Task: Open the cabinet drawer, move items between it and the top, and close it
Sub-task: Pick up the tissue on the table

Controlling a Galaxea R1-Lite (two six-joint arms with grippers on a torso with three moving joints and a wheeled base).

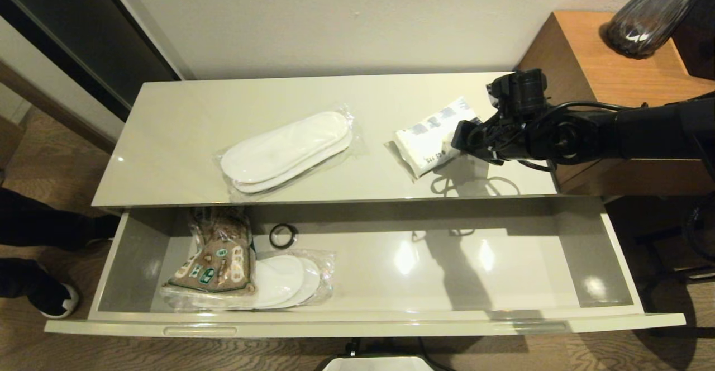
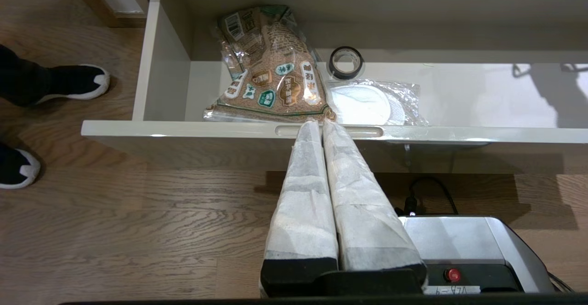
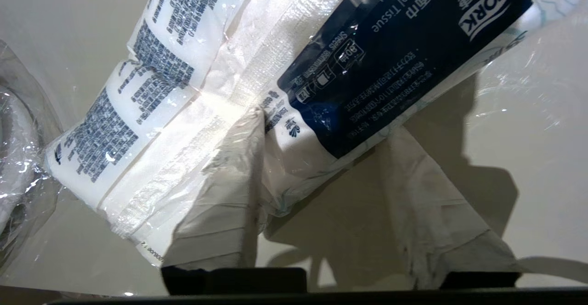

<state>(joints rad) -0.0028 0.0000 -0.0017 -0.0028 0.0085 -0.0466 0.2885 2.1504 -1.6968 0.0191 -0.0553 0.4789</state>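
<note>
The cabinet drawer (image 1: 357, 326) stands pulled fully out. On the top (image 1: 167, 153) lies one wrapped pair of white slippers (image 1: 287, 150). Right of them is the tissue pack (image 1: 427, 139), white with blue print. My right gripper (image 1: 461, 136) reaches in from the right and is shut on the pack's end (image 3: 317, 126): one finger (image 3: 220, 204) presses into its white side, and the other fingertip is hidden behind the blue side. That end sits a little off the surface. A second slipper pair (image 1: 285, 281) lies inside the drawer. My left gripper (image 2: 318, 123) is shut and empty, low before the drawer front's left slot handle (image 2: 367, 131).
In the drawer's left part a brown printed packet (image 1: 218, 256) rests on the slippers, with a small black ring (image 1: 283, 235) behind it. The higher orange-brown wooden surface (image 1: 609, 75) with a dark glass vase (image 1: 648, 19) stands at the right. Someone's feet (image 1: 39, 298) are at the left.
</note>
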